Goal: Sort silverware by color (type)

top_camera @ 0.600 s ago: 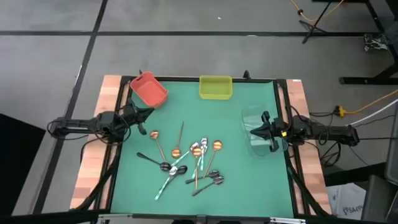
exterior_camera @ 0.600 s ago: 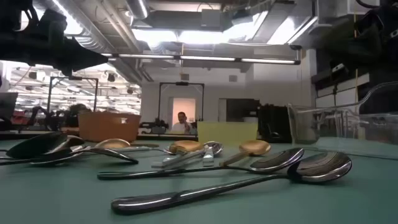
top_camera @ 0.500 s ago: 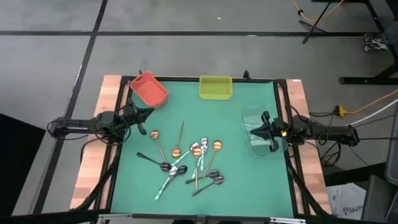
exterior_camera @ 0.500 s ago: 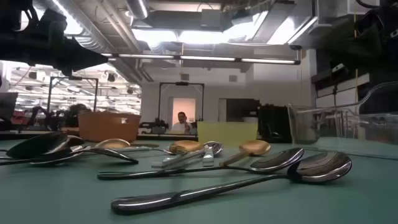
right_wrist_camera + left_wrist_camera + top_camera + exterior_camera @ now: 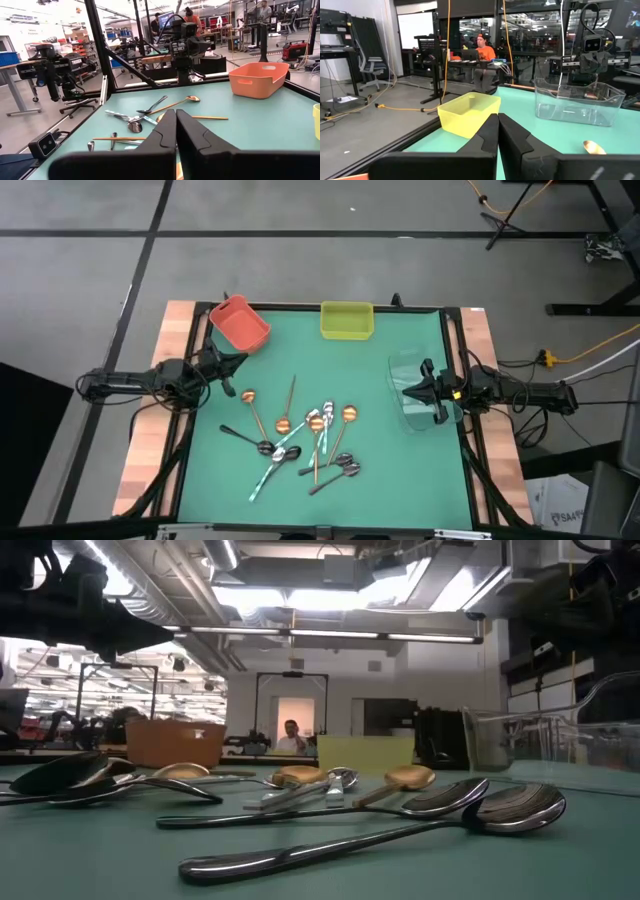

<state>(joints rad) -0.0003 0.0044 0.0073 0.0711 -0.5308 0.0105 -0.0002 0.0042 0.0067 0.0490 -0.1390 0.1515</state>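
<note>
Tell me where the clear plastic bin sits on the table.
In the high view, the clear plastic bin sits on the green table mat's right side, directly under the right gripper, to the right of the spoon pile and below-right of the yellow plastic bin.

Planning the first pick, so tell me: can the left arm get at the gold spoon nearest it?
Probably yes. The left gripper, shut, waits at the table's left edge, and bare mat lies between it and the gold spoon.
</note>
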